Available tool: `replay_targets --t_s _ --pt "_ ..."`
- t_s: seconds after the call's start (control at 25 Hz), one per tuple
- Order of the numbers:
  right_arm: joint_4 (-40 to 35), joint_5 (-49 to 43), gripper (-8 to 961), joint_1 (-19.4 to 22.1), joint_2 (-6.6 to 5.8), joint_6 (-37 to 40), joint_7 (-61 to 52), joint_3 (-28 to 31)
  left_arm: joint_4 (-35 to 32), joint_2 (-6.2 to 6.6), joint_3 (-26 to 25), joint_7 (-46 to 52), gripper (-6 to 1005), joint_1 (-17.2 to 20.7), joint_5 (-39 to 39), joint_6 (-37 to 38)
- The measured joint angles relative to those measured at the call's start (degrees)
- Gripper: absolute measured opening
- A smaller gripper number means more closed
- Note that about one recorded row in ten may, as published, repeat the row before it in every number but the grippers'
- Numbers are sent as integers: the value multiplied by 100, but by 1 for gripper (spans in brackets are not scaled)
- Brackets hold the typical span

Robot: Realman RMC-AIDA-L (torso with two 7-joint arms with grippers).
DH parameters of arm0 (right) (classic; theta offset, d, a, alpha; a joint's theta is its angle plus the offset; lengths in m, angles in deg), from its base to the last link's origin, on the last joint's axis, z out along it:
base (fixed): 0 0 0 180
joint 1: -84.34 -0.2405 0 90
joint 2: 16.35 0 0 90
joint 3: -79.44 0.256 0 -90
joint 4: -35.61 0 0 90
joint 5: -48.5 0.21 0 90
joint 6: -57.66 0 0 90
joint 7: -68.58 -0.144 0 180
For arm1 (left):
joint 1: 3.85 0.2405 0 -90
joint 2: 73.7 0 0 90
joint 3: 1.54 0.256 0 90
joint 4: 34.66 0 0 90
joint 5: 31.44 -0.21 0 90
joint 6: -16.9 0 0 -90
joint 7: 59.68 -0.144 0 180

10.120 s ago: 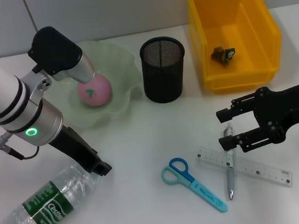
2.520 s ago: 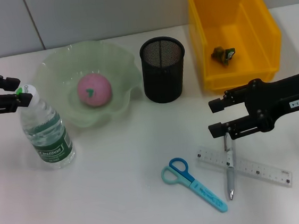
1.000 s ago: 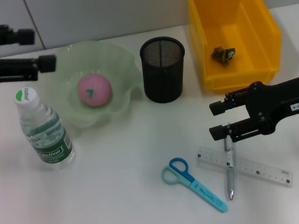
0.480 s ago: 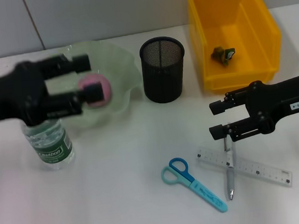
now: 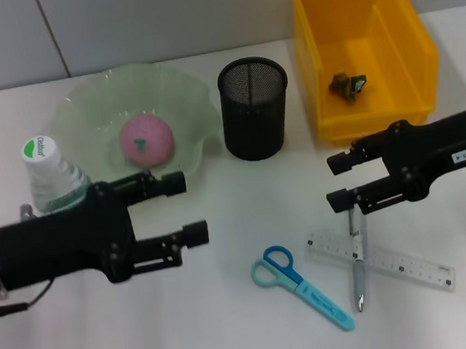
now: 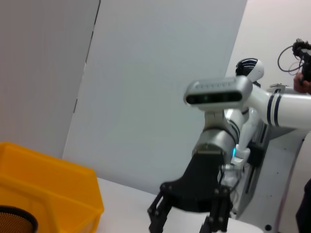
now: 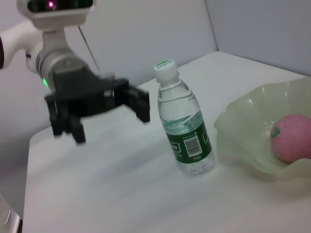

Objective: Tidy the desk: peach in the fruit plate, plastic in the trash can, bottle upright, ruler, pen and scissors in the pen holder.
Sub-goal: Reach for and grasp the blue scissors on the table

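The clear bottle [image 5: 48, 172] stands upright at the left, partly hidden by my left arm; it also shows in the right wrist view [image 7: 186, 130]. The pink peach [image 5: 146, 139] lies in the green fruit plate [image 5: 183, 96]. The plastic scrap [image 5: 349, 85] lies in the yellow bin [image 5: 415, 47]. The blue scissors [image 5: 302, 287], the pen [image 5: 357, 263] and the ruler [image 5: 401, 265] lie on the table at the front right, the pen across the ruler. My left gripper [image 5: 185, 207] is open and empty, to the left of the scissors. My right gripper [image 5: 337, 182] is open and empty, just above the pen's top end.
The black mesh pen holder [image 5: 255, 108] stands between the plate and the bin. A grey wall runs behind the white table [image 5: 233, 333].
My left gripper, open, has swung from the back left over the plate to the front, toward the scissors. The bottle lay on its side earlier and now stands upright. My right gripper has hardly moved.
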Motion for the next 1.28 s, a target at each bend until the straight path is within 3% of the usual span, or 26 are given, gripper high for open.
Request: replay_targets --t_s 0.24,0.64,0.76,1.04,1.28 --pt "-435 -95 693 -131 -46 37 -551 -287 805 -20 11 -1257 786 27 48 -469" --pt "-941 -659 692 -638 -63 190 -1777 -831 1076 -27 17 -1851 786 178 39 -766" --pt "-1173 -1107 692 -981 -49 240 -2694 -1221 1092 -21 17 -2101 786 327 28 -950" --pt "-944 -1621 690 -1896 -23 491 -3956 -2124 1087 5 16 -2272 786 487 15 -1230" --pt "-178 -2440 689 -2715 219 368 -4549 -2420 1057 19 -1 -2222 785 534 13 -1286"
